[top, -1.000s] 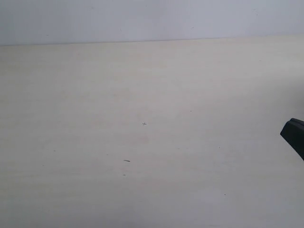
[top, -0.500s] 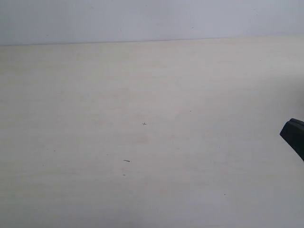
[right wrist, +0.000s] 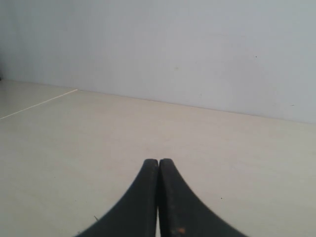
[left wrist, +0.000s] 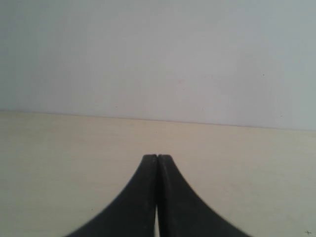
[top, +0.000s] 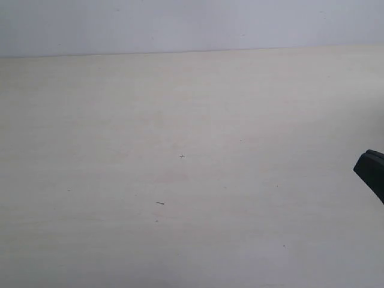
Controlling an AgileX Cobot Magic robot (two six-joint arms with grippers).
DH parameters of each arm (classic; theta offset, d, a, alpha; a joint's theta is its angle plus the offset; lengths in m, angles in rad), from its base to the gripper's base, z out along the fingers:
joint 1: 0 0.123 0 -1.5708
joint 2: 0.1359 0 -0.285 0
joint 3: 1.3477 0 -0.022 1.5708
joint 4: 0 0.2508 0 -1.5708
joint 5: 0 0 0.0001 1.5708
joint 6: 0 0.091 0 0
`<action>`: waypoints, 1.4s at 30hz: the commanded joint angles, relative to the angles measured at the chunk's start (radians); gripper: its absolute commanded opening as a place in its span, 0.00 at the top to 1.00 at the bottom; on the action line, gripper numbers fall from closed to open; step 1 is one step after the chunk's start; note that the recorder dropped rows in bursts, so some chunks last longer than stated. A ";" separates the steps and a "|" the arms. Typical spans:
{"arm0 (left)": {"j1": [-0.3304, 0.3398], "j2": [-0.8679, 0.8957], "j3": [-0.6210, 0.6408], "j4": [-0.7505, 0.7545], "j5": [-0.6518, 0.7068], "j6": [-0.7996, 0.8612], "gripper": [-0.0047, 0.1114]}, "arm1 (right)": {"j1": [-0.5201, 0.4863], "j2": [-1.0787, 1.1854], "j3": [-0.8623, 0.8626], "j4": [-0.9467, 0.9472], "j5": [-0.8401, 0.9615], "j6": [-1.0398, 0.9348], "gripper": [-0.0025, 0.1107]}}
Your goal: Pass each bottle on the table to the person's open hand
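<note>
You had the pale beige table (top: 120,120) filling most of the exterior view, running back to a plain grey-white wall (top: 180,24) that met it along a straight line. None of the three views let you place the bottles or the person's open hand.

Your right gripper (right wrist: 158,161) was closed on nothing. In its wrist view the two black fingers (right wrist: 140,197) pressed flat against each other from the tips down, with only a hairline seam between them. They pointed low and level across the tabletop toward the wall. In the exterior view just a black corner of that gripper (top: 371,171) poked in at the right edge, over the table's near right part.

Your left gripper (left wrist: 157,157) was in the same pose. Its black fingers were shut together and held nothing, aimed over bare tabletop at the wall. The exterior view did not show that arm.

A thin pale seam (right wrist: 39,104) crossed the tabletop at an angle in the right wrist view.

On the table's middle you had a tiny cross-shaped mark (top: 182,156). Nearer the camera and a little to its left lay a short dark streak (top: 160,203).
</note>
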 commanded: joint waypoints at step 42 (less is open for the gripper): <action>0.003 -0.009 0.001 0.018 0.016 -0.018 0.96 | -0.012 -0.018 0.005 0.003 0.267 -0.212 0.98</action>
